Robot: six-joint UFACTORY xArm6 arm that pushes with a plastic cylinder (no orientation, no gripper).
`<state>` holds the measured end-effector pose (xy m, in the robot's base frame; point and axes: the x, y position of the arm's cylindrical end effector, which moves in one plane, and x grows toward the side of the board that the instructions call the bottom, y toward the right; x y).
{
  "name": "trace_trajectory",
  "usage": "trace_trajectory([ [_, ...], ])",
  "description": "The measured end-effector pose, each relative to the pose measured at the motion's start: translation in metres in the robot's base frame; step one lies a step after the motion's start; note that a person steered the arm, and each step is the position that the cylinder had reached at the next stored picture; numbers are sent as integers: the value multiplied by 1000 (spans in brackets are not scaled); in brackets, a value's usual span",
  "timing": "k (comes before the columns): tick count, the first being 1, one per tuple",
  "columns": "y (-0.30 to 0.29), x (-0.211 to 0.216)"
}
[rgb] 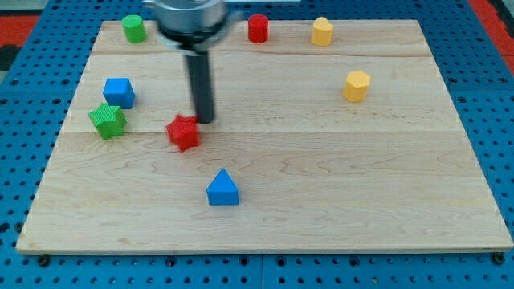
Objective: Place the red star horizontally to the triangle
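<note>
Blue triangle point(222, 189) nearest, low centre. Red star point(184, 132) at its 11 o'clock, apart. My tip point(206, 120), bare rod with nothing to grip, at star's 1 o'clock, seemingly touching. Green star point(108, 120), blue cube point(119, 92) at 9–10 o'clock.

Star point(184, 132) upper-left of triangle point(222, 189)
</note>
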<state>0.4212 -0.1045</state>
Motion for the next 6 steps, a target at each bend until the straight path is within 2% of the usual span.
trace_trajectory([
  [1,-10,61],
  [2,15,63],
  [3,-17,86],
  [4,-63,79],
  [5,-65,43],
  [6,-95,63],
])
